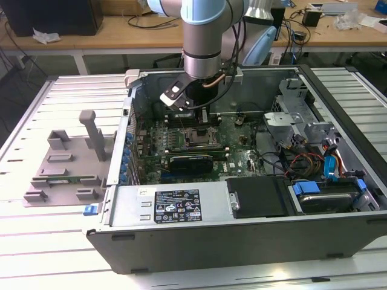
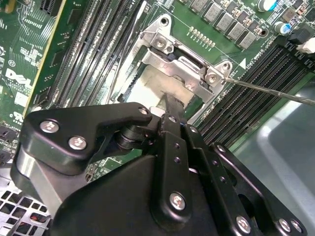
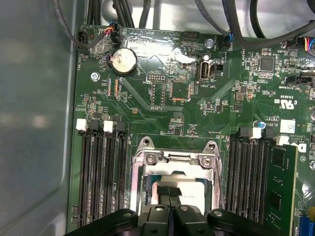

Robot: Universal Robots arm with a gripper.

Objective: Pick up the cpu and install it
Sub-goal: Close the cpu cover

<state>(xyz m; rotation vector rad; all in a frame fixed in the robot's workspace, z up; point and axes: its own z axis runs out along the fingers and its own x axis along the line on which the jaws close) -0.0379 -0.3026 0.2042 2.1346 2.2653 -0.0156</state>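
The jaws are pressing shut, fingertip to fingertip, with nothing showing between them. Their tips appear to be meeting the flat pale top of the cpu [image 3: 184,189], which is lying in its socket on the motherboard [image 3: 162,98]; this is looking more like a downward seating touch than a grip. Just beyond, the metal load frame [image 3: 174,160] is standing at the socket's far edge, seemingly tilted up to leave the chip's top free. Memory slots [image 3: 103,172] are flanking the socket closely on both sides, so free room is lying mainly straight up. Farther off, the coin cell battery [image 3: 122,61] is sitting well apart, and the computer case [image 1: 181,241] walls are ringing everything on the desk [image 1: 36,254]
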